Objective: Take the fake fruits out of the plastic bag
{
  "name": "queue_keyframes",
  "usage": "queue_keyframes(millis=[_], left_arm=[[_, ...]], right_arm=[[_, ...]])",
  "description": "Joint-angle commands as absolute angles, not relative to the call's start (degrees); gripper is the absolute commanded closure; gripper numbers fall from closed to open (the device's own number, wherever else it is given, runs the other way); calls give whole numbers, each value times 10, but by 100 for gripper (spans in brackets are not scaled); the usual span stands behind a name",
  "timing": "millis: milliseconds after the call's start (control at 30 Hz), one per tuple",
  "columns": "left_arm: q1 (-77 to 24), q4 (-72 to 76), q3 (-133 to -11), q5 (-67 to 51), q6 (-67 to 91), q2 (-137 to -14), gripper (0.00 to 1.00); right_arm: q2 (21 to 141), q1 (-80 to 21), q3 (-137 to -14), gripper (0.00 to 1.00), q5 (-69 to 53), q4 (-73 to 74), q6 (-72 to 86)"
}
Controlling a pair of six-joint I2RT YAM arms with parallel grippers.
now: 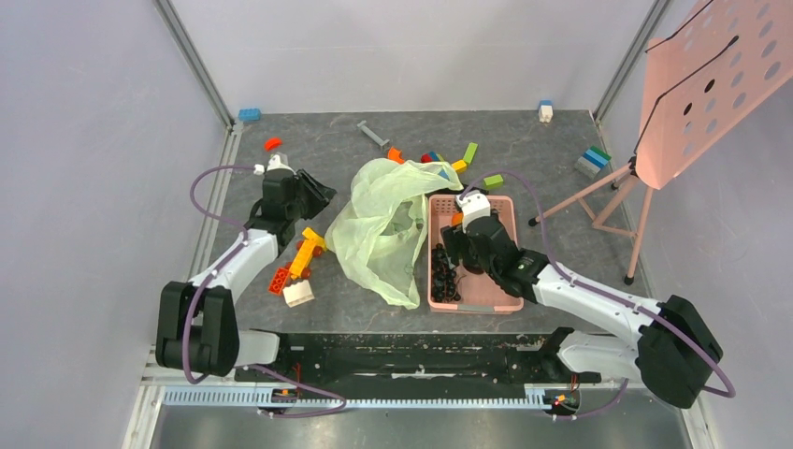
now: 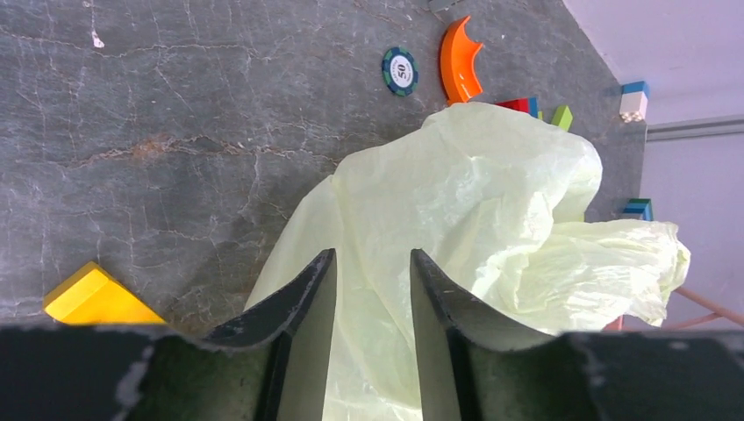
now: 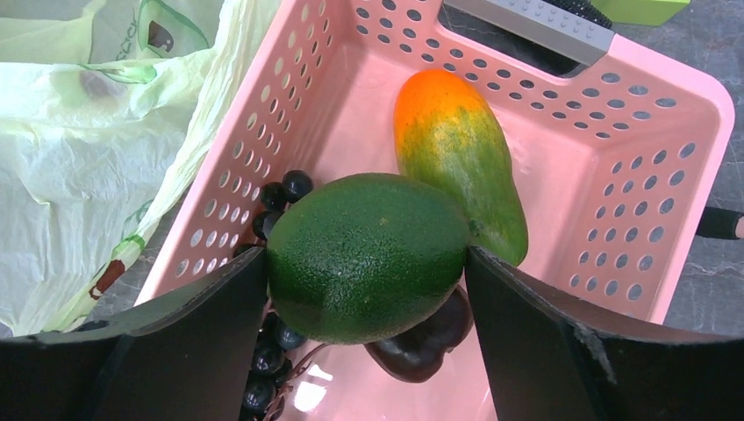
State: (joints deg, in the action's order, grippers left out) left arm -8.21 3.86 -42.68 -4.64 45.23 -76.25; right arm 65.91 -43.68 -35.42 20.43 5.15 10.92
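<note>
The dark green oval fruit (image 3: 368, 254) sits at the centre of the right wrist view, between the two fingers of the right claw (image 3: 364, 263), which is opening around it. Its long axis runs almost level across the frame, from one finger to the other, so the pads are at its two ends. It hangs inside the pink basket (image 3: 649, 149) rather than resting there, probably so it can be let go among the others.

Beneath it lies the dark brown round fruit (image 3: 425, 338), partly hidden. The blackish grapes (image 3: 276, 197) trail down the lower left. The mango (image 3: 456, 158) lies on the basket floor behind, with its long axis slanting from upper left to lower right and its orange end toward the top of the frame.

So all four fruits that I can see are out of the plastic bag (image 1: 383, 224). It lies crumpled in the middle of the top view, slumped against the basket's left wall. Whether anything is inside I cannot tell.

The left claw (image 2: 373, 272) is released, its fingers parted with bag film showing between them. It holds nothing and looks placed to steady the bag. Around it on the counter (image 2: 175, 132) lie a yellow block (image 2: 92, 298), an orange curved piece (image 2: 461, 66) and a chip (image 2: 400, 70).
</note>
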Motion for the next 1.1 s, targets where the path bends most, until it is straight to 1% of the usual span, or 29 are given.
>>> queue_keyframes(millis=[0, 167, 300, 400, 667, 933, 1067], left_arm=[[-78, 26, -430, -70, 451, -735, 54], [-79, 28, -438, -129, 426, -736, 41], [-87, 39, -442, -164, 406, -738, 37], [-115, 40, -456, -161, 388, -742, 34], [-192, 16, -494, -97, 327, -772, 22], [-212, -60, -519, -16, 309, -798, 14], [-211, -61, -514, -12, 305, -795, 9]], right_arm=[[648, -435, -365, 12, 206, 40, 106], [635, -435, -371, 2, 205, 45, 109], [623, -434, -377, 2, 202, 50, 115], [606, -433, -378, 2, 200, 51, 118], [563, -432, -373, 2, 201, 69, 117], [543, -432, -365, 2, 200, 76, 115], [543, -431, -366, 2, 196, 75, 115]])
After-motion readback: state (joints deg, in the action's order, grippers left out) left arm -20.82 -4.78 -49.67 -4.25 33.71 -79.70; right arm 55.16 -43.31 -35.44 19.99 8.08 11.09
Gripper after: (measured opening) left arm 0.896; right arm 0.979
